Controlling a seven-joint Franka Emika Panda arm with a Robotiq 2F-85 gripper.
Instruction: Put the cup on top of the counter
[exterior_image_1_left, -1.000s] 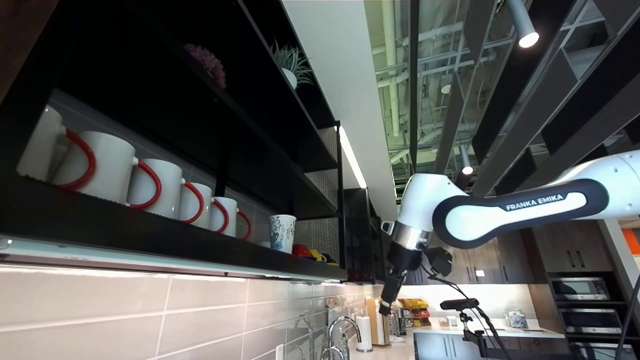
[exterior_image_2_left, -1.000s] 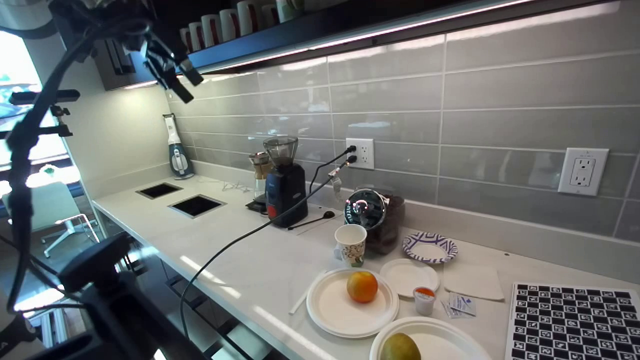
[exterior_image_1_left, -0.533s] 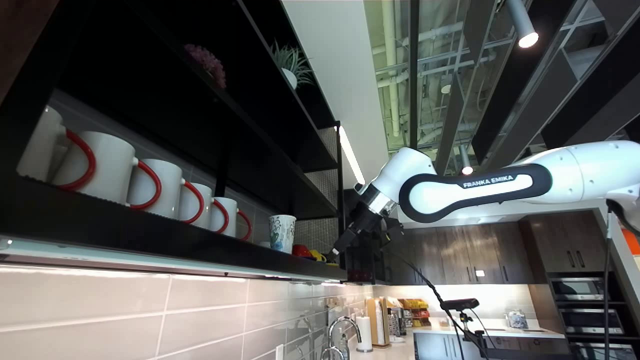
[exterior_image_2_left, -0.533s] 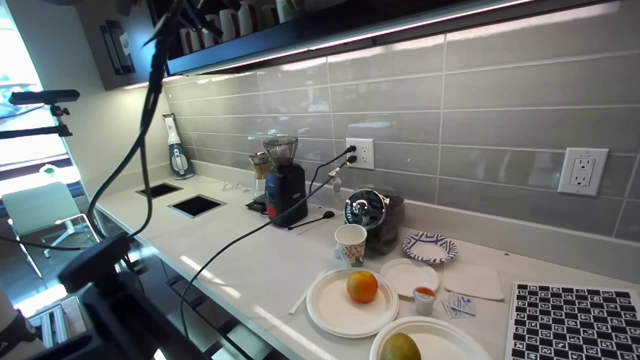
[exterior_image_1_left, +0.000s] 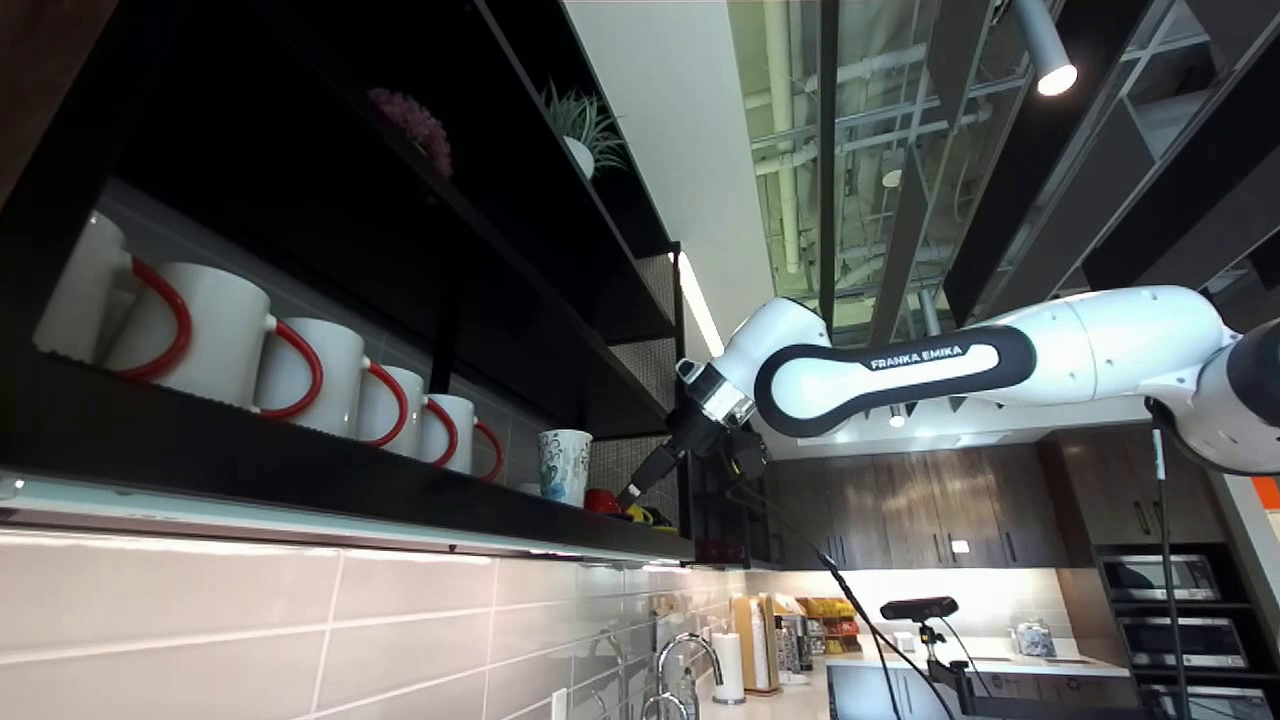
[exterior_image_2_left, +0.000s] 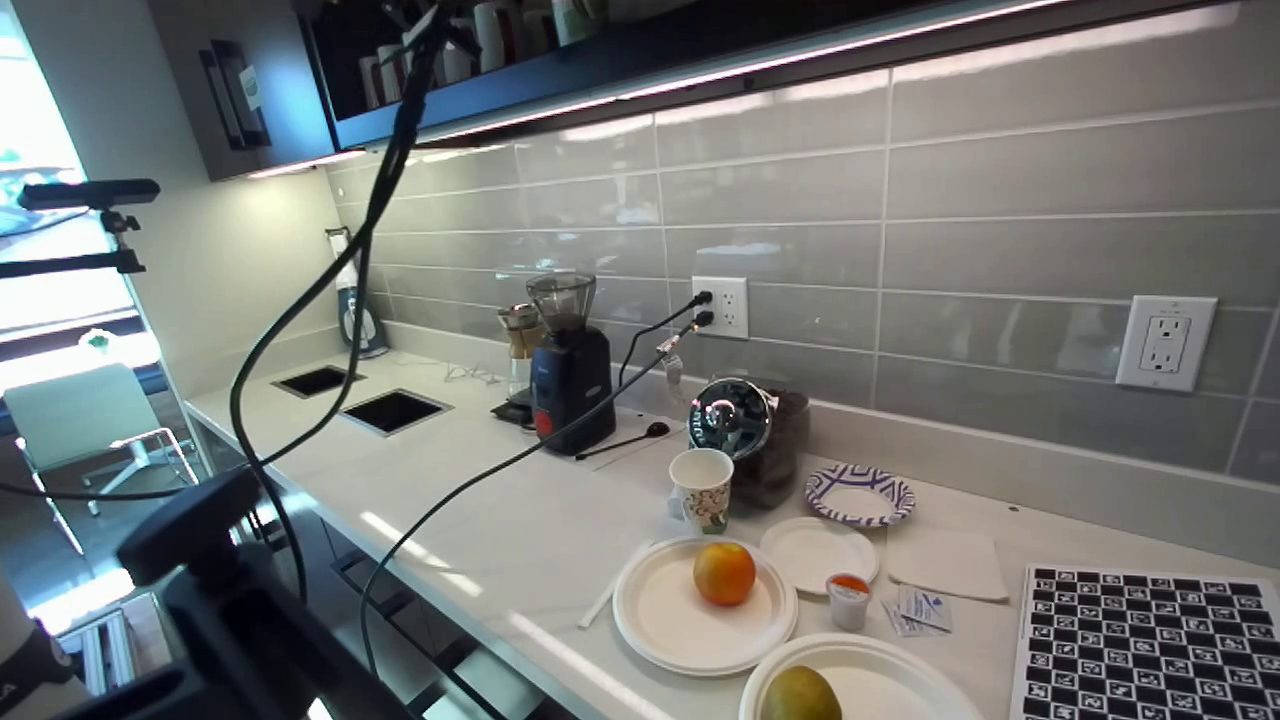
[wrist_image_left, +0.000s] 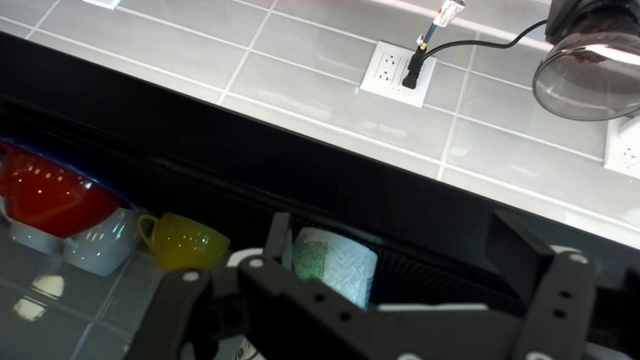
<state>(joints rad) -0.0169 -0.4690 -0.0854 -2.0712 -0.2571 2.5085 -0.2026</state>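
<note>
The cup (exterior_image_1_left: 565, 466), a handleless whitish paper cup with blue-green print, stands upright on the black shelf (exterior_image_1_left: 300, 465). In the wrist view, which is upside down, the cup (wrist_image_left: 342, 265) shows in the gap between my fingers, close to the left one; a gripper link hides part of it. My gripper (wrist_image_left: 400, 245) is open and holds nothing. In an exterior view its fingertips (exterior_image_1_left: 628, 496) reach over the shelf's far end, apart from the cup. The counter (exterior_image_2_left: 530, 540) runs well below the shelf.
Several white mugs with red handles (exterior_image_1_left: 212, 335) line the shelf. A red bowl (wrist_image_left: 60, 192), white cups (wrist_image_left: 102, 245) and a yellow cup (wrist_image_left: 190, 245) sit beside the cup. The counter bears another paper cup (exterior_image_2_left: 703, 490), a plate (exterior_image_2_left: 655, 620) and a grinder (exterior_image_2_left: 572, 390).
The arm has swung from below and out in front of the shelf up to shelf level, bringing the gripper closer to the cup. The jaws stay open; the cup has not moved.
</note>
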